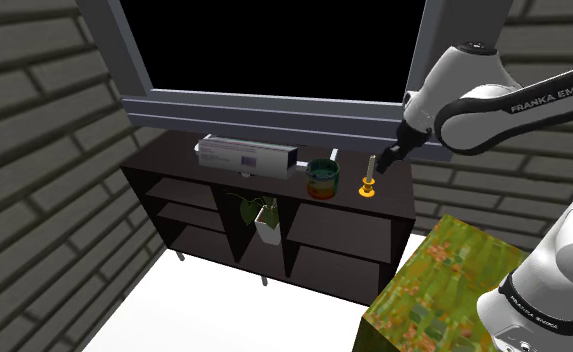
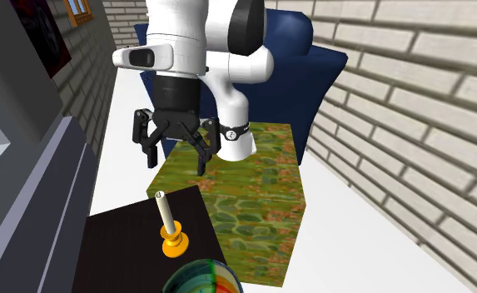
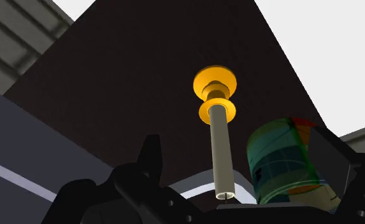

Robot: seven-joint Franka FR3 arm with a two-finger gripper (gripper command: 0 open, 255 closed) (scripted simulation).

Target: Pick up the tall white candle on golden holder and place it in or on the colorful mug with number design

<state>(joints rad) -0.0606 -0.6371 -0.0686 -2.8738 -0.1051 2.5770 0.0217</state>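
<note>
The mug (image 2: 201, 279) is cut off by the second exterior view's bottom edge. The shoulder view shows it whole, just left of the candle (image 1: 371, 172), at the right end of the dark cabinet (image 1: 169, 163). The gripper (image 2: 178, 164) hangs above the candle, fingers spread wide, touching nothing.

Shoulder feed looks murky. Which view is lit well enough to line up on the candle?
Shoulder view: dim, the candle greyed against the dark shelf unit. Second exterior view: brightest, candle and open gripper both clear. Wrist view: candle pale and distinct on the dark top, but the black fingers nearly merge with it.
</note>
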